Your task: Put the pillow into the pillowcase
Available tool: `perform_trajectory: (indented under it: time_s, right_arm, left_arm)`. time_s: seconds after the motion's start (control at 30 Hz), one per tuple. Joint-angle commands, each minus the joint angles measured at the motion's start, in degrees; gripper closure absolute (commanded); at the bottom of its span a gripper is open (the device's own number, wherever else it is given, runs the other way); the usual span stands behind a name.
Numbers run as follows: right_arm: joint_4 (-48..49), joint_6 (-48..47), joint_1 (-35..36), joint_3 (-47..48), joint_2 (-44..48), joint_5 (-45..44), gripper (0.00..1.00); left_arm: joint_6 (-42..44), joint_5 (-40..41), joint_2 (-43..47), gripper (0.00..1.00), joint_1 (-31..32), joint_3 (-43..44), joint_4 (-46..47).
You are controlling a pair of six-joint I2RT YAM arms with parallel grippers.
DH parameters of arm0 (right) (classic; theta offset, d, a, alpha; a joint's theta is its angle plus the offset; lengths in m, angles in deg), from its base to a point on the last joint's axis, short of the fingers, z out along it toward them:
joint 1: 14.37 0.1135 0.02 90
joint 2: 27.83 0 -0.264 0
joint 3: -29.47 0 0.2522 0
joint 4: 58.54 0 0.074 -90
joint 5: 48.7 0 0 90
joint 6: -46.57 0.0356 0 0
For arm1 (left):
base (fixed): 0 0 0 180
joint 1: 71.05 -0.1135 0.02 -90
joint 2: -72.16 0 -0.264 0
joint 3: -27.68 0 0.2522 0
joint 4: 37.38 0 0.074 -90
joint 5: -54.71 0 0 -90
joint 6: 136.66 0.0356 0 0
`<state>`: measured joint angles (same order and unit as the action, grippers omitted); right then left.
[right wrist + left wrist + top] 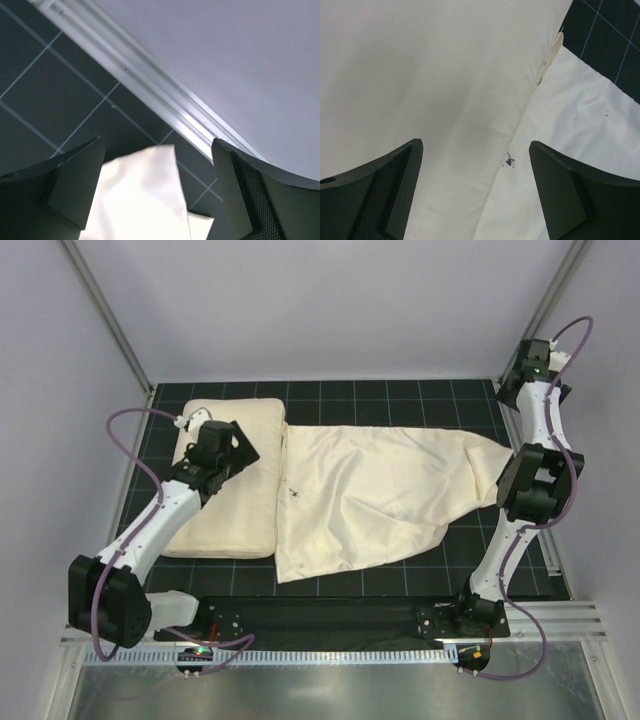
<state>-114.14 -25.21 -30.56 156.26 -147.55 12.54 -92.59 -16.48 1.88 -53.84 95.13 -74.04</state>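
The plump cream pillow (pixel 235 505) lies at the left of the black grid mat. The thin wrinkled pillowcase (pixel 380 490) lies flat beside it, its left edge against the pillow's right side. My left gripper (pixel 238 452) hovers open over the pillow's upper right part. In the left wrist view the left gripper (pixel 476 150) straddles the seam between the pillow (pixel 420 75) and the pillowcase (pixel 580 125), holding nothing. My right gripper (pixel 515 390) is raised at the back right, open. In the right wrist view the right gripper (pixel 157 147) stands above the pillowcase's corner (pixel 145 195), apart from it.
An aluminium frame rail (pixel 150 90) and the grey back wall border the mat (pixel 400 400) at the rear. Slanted frame posts (pixel 110 320) stand at both back corners. A metal rail (pixel 330 650) runs along the near edge by the arm bases.
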Motion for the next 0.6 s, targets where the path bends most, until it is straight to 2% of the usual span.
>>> perform_trajectory:
  time_s: [0.0,0.03,0.1,0.13,0.23,0.33,0.43,0.57]
  right_arm:
    - [-3.70,0.68,4.58,-1.56,2.98,4.04,0.04]
    - [-2.03,0.59,5.37,-7.59,7.79,5.71,0.04]
    - [2.98,0.41,6.95,-13.60,12.64,9.66,0.04]
    - [3.95,0.59,7.48,-18.76,16.93,14.64,0.04]
    - [8.87,0.42,10.20,-29.05,23.37,23.17,0.04]
    - [13.27,0.68,14.15,-37.41,29.88,31.52,0.04]
    - [15.56,1.03,20.30,-42.27,33.49,33.41,0.04]
    - [16.27,0.94,25.76,-45.27,35.61,33.06,0.04]
  left_arm:
    - [3.30,-0.16,-3.96,0.09,1.33,6.33,-3.29]
    - [4.96,-1.22,-4.86,0.07,1.59,7.82,-3.64]
    - [6.46,-0.19,-7.40,0.07,3.26,9.58,-6.36]
    - [8.21,1.04,-8.11,0.01,4.14,11.94,-7.42]
    - [10.67,8.67,-13.19,0.00,8.44,17.04,-14.79]
    - [11.56,10.72,-18.64,0.00,11.87,22.85,-19.28]
    - [12.71,8.53,-24.35,0.00,12.32,26.37,-21.82]
    - [12.88,10.98,-29.81,0.00,12.14,27.08,-23.25]
